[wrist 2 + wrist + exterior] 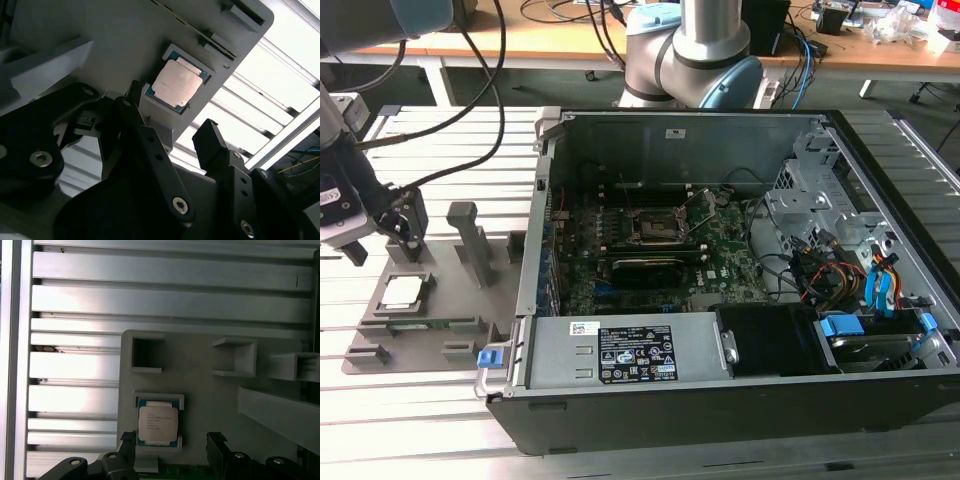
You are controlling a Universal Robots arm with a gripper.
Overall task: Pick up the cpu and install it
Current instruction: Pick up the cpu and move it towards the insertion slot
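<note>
While the cpu [158, 422] lies flat in a shallow square recess of the grey fixture plate [450, 300], the gripper [171, 437] hangs close to it without touching it. Its two black fingers [134, 117] are spread wide, with nothing between them. In both wrist views the chip sits just beyond the fingertips, roughly in line with the gap between them.

The cpu's dull silvery lid faces up with its print showing, and a thin green rim frames it. Being square, it has no longer side. Its edges run parallel to the recess walls and to the plate's own edges.

In the exterior view the plate rests on the slatted aluminium table [420, 420], at the exterior view's left of the open computer case [720, 120]. The chip is in the plate's left part, well apart from the case. Inside the case, the black socket [655, 228] sits on the green motherboard [720, 265].
</note>
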